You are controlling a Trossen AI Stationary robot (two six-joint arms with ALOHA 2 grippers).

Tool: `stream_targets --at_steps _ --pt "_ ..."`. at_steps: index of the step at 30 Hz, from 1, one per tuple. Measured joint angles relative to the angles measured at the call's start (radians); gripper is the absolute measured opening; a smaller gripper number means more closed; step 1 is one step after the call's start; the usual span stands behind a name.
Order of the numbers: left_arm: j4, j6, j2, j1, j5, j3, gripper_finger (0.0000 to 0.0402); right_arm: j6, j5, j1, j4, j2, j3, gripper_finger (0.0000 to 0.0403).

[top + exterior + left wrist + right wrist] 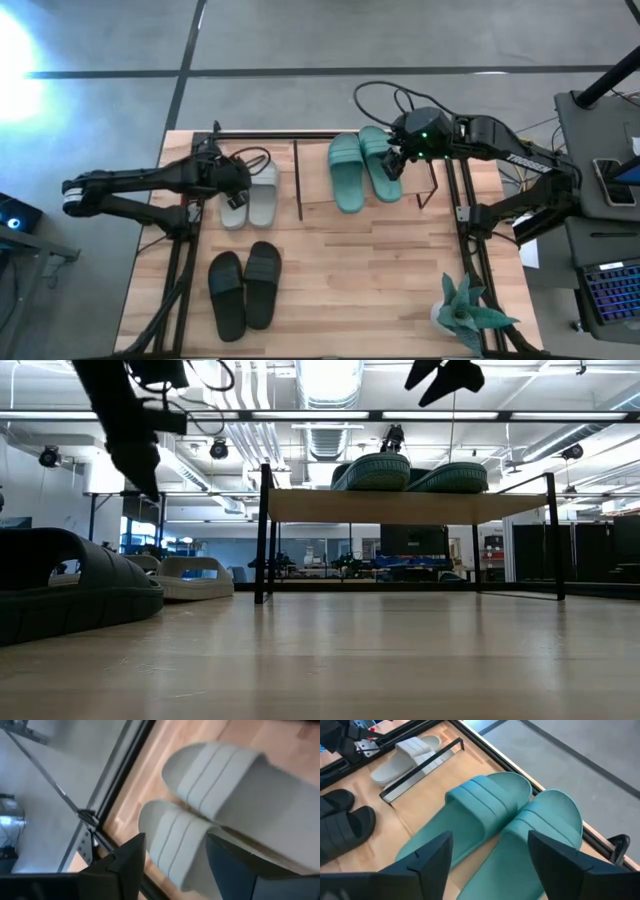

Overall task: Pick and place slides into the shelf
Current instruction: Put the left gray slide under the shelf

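Observation:
The teal slides [358, 170] lie side by side, soles down, on the shelf's wooden top [400, 506]. My right gripper [392, 165] hangs open and empty above them [495, 815], clear of them in the low view [445, 375]. The light grey slides [252, 195] lie on the table left of the shelf [315, 175]. My left gripper [237, 197] is open above them. In its wrist view the fingers stand on either side of one grey slide [175, 850], and in the low view the gripper [140, 470] is well above it. The black slides [243, 290] lie on the table near the front left.
A large black frame [465, 230] runs around the table. A small green plant [470, 312] stands at the near right corner. Cables [385, 100] loop behind the shelf. Bare wood [370, 280] lies in front of the shelf. A laptop [610, 290] sits off the table at the right.

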Motion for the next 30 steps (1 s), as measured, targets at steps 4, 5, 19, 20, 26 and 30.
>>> stream_targets --at_steps 4,5,19,20,26,30 --pt "-0.035 -0.038 0.001 -0.022 0.004 -0.020 0.0197 -0.002 -0.001 0.000 0.000 0.000 0.000 0.0261" --pt "-0.051 -0.055 0.000 -0.034 0.004 -0.020 0.0197 -0.002 -0.001 0.001 -0.001 0.000 0.000 0.0262" --pt "-0.096 -0.345 -0.028 -0.288 -0.049 -0.096 0.0197 -0.060 -0.011 0.013 -0.071 -0.006 0.022 0.0263" --pt "-0.097 -0.355 -0.015 -0.288 -0.058 -0.092 0.0196 -0.073 -0.011 0.017 -0.069 -0.006 0.022 0.0262" --pt "-0.112 -0.408 0.059 -0.288 0.015 -0.074 0.0196 -0.113 -0.013 0.037 -0.068 -0.006 0.023 0.0263" --pt "-0.082 -0.472 0.095 -0.304 0.143 -0.054 0.0196 -0.113 -0.024 0.080 -0.076 -0.007 0.023 0.0263"
